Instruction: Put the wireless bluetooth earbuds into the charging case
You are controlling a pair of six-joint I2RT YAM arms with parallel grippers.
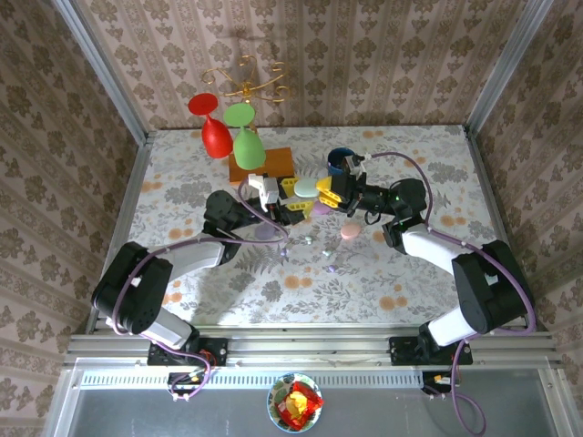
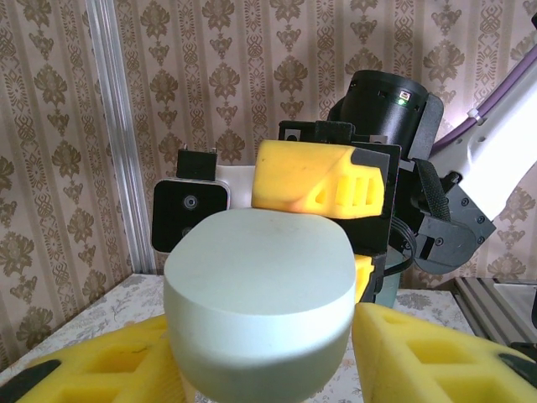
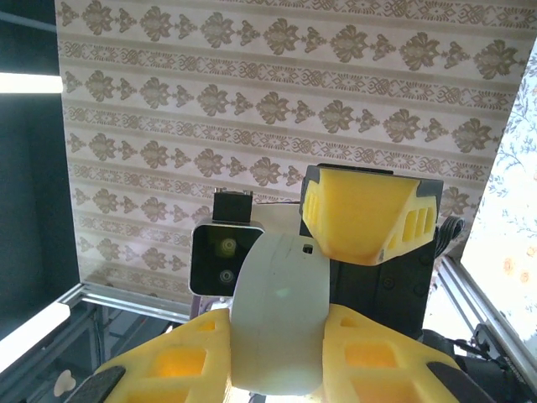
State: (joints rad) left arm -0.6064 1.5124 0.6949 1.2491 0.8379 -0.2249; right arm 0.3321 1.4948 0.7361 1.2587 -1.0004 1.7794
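Damask wallpaper [image 1: 319, 55] rings the floral tabletop [image 1: 437, 173] under the charging case [image 1: 305, 188].

TABLE [image 1: 437, 173]: flower-patterned top ran from the near rail to the papered back wall | FAR SIDE: an orange board [image 1: 271, 167] lay flat, a red glass [image 1: 217, 137] and a green glass [image 1: 248, 147] at its far edge | MIDDLE: a pink case [image 1: 350, 232] rested on the top, tiny pale earbuds [image 1: 332, 268] lying loose nearby
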